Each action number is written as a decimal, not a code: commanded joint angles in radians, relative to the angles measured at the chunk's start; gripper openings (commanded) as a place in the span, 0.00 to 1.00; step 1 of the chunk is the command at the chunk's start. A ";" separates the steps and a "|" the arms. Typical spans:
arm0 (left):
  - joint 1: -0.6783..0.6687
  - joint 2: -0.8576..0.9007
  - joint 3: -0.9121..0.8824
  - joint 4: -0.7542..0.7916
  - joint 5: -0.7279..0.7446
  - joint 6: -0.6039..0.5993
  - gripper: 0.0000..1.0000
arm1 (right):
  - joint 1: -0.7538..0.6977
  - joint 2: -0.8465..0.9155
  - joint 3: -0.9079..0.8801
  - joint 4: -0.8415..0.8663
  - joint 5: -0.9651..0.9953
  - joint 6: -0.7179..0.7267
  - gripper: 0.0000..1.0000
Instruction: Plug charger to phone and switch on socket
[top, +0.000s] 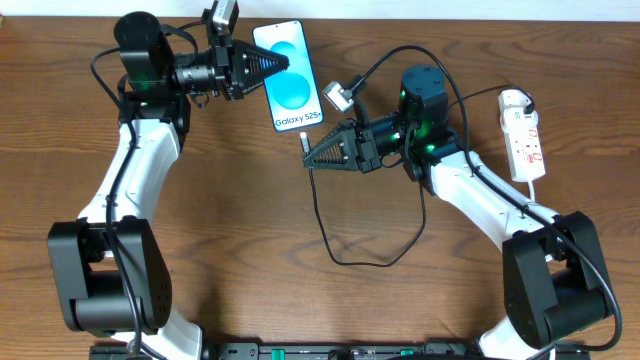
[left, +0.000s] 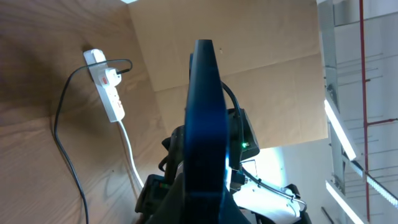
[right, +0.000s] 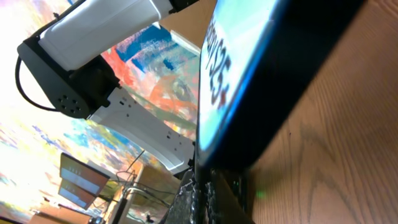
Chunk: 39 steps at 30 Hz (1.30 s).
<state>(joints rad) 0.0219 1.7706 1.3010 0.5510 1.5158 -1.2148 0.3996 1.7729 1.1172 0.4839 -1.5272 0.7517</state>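
Note:
The phone (top: 288, 72) is held up over the table's back centre, blue screen up. My left gripper (top: 276, 65) is shut on its left edge; in the left wrist view the phone (left: 205, 118) stands edge-on between the fingers. My right gripper (top: 309, 153) is shut on the charger plug (top: 305, 138), just below the phone's bottom edge. In the right wrist view the fingers (right: 206, 198) sit right under the phone (right: 267, 68). The charger cable (top: 345, 258) loops over the table toward the socket (top: 524, 135) at the far right, which also shows in the left wrist view (left: 107, 86).
The socket's thick white cord (top: 540, 195) runs down beside my right arm. The table's back edge (top: 450, 8) lies just behind the phone. A brown board wall (left: 261, 68) stands to the right of the table.

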 joint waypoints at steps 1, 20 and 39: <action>-0.024 -0.022 0.012 0.012 0.002 0.040 0.07 | 0.006 -0.019 0.001 0.004 0.010 0.003 0.01; -0.033 -0.022 0.012 0.012 0.002 0.043 0.08 | -0.040 -0.019 0.001 0.002 0.017 0.004 0.01; -0.046 -0.022 0.012 0.012 0.002 0.043 0.07 | -0.039 -0.019 0.001 0.003 0.052 0.011 0.01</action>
<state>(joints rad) -0.0074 1.7706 1.3010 0.5510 1.4868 -1.1809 0.3687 1.7729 1.1172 0.4839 -1.5208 0.7547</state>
